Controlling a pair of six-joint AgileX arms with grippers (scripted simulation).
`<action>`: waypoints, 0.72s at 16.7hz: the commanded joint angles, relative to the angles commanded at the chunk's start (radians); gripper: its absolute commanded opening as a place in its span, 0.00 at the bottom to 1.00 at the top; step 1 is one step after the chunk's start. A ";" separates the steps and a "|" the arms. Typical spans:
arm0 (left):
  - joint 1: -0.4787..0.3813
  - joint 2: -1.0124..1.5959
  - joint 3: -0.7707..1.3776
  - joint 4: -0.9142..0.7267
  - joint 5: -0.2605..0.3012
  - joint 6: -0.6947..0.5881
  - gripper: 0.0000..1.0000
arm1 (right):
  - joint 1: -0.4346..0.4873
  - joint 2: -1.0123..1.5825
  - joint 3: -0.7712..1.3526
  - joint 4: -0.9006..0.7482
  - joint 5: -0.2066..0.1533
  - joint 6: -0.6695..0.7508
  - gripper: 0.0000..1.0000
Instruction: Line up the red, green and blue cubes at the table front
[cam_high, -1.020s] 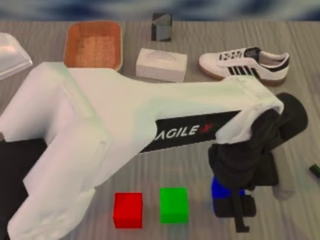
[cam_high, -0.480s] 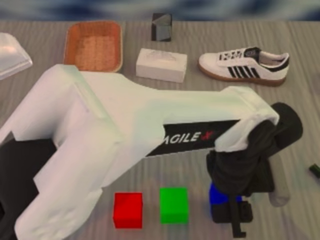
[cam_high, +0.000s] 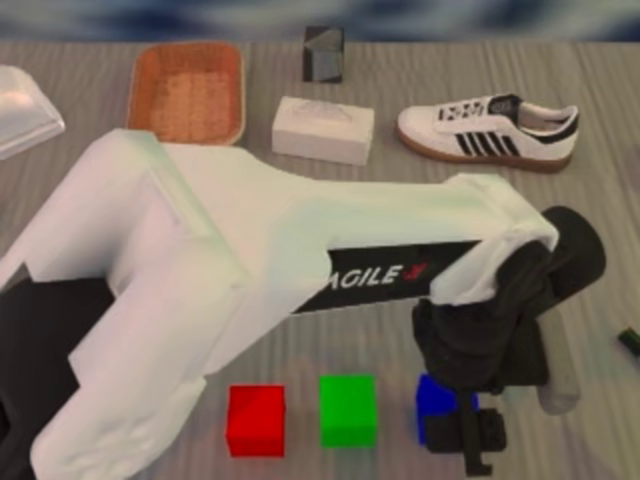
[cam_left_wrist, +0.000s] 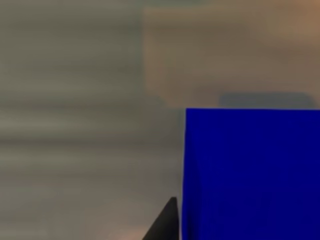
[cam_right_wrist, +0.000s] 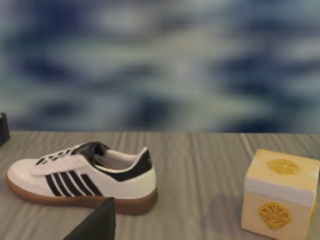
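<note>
The red cube (cam_high: 256, 420), green cube (cam_high: 347, 409) and blue cube (cam_high: 434, 400) stand in a row near the front edge of the grey table (cam_high: 600, 200). The blue one is on the right. My left arm reaches across the table, and its gripper (cam_high: 458, 428) is down over the blue cube, opening to let it go. In the left wrist view the blue cube (cam_left_wrist: 252, 175) fills the space beside one dark fingertip (cam_left_wrist: 167, 225). My right gripper (cam_high: 630, 342) is parked at the table's right edge and stands open.
Along the back stand a wicker basket (cam_high: 187, 90), a dark block (cam_high: 323, 53), a white box (cam_high: 323, 130) and a sneaker (cam_high: 488, 128). A clear lid (cam_high: 25, 108) lies far left. A cream box with gold marks (cam_right_wrist: 280, 195) stands near the sneaker (cam_right_wrist: 82, 177).
My left gripper has shifted a little to the left and toward the front with the blue cube, bringing it closer to the green cube. The right arm has not moved.
</note>
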 joint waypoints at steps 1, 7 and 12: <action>0.000 0.000 0.000 0.000 0.000 0.000 0.90 | 0.000 0.000 0.000 0.000 0.000 0.000 1.00; 0.000 0.000 0.000 0.000 0.000 0.000 1.00 | 0.000 0.000 0.000 0.000 0.000 0.000 1.00; 0.002 -0.001 0.003 -0.004 0.000 0.000 1.00 | 0.000 0.000 0.000 0.000 0.000 0.000 1.00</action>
